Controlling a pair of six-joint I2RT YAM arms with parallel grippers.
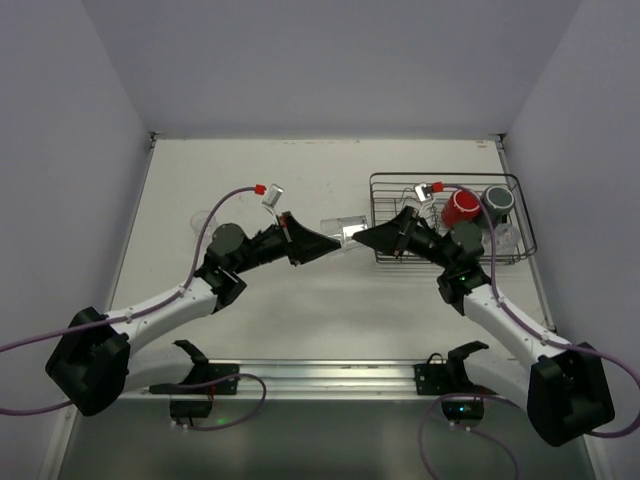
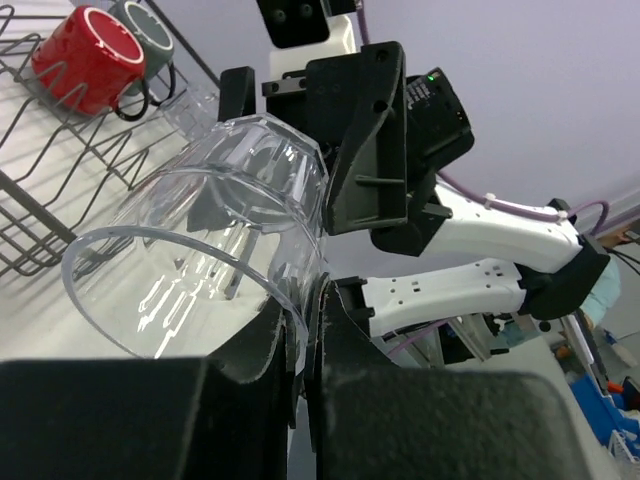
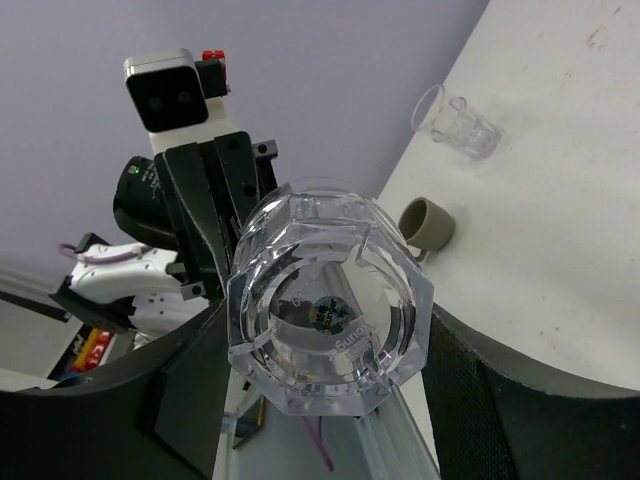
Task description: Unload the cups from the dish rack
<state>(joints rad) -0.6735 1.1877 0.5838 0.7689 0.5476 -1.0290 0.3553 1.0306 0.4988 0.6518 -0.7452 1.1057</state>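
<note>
Apparently left fingers, right fingers clamp tumbler.

**Little That We Can Read**

We find raised lettering moulded into the base of the clear tumbler, which sits between the fingers of the right pincer. It curves around a small dark sticker at the base's centre. We cannot make out the letters or the sticker's print, and we read nothing elsewhere.
</note>
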